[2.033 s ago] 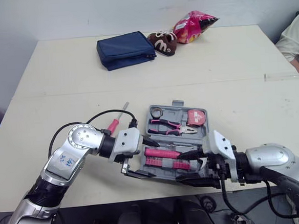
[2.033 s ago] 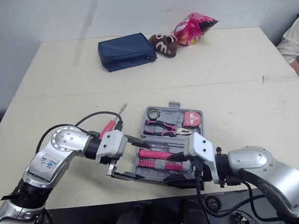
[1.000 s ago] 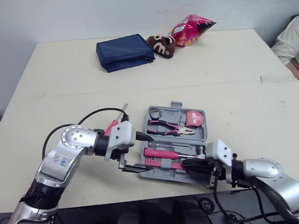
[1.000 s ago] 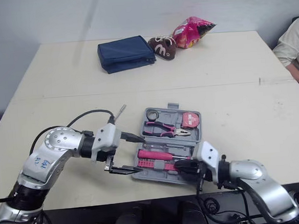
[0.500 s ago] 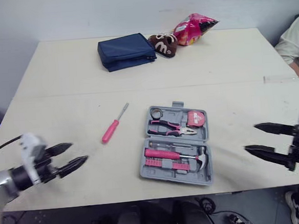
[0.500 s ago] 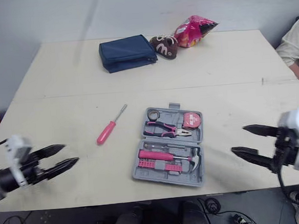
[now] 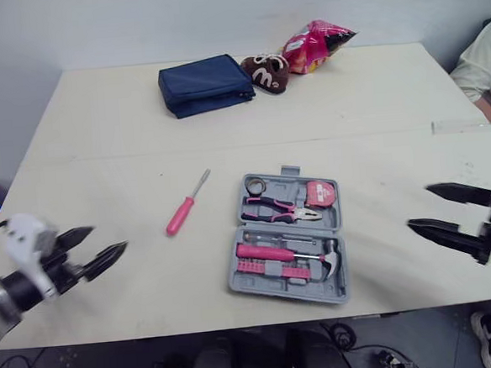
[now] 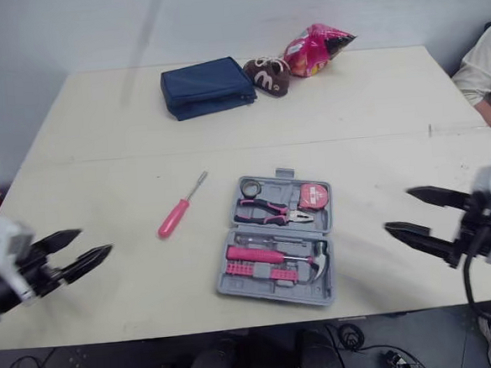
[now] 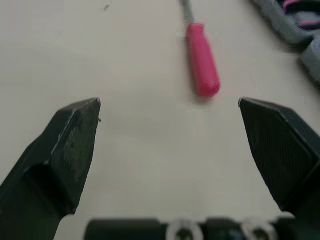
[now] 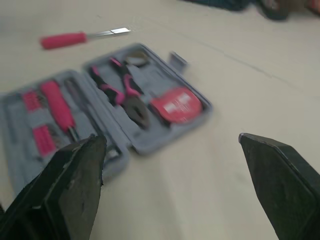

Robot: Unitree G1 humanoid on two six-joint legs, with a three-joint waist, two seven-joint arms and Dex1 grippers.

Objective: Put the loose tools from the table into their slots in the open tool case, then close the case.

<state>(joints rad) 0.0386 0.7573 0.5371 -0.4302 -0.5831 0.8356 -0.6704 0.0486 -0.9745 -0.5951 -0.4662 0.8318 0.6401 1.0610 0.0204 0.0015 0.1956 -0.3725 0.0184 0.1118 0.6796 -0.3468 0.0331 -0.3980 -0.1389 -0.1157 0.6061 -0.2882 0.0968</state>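
The grey tool case (image 7: 278, 289) lies open in the middle of the table, holding pliers (image 7: 272, 207), a pink tape measure (image 7: 320, 194) and a pink-handled hammer (image 7: 271, 252). A pink screwdriver (image 7: 181, 214) lies loose on the table to the case's left. My left gripper (image 7: 108, 238) hovers open near the table's left front, well away from the screwdriver (image 9: 202, 60), with nothing between its fingers. At the far right, my right gripper (image 7: 419, 206) stands open and empty, pointing toward the case (image 10: 150, 142).
A blue pouch (image 7: 205, 83), a brown plush toy (image 7: 265, 71) and a pink snack bag (image 7: 316, 43) sit at the table's far edge. A person's sleeve (image 7: 481, 62) shows at the right edge.
Both arms have pulled back from the case to the table's sides. The right gripper, only partly open at the case's front a second ago, now stands open.
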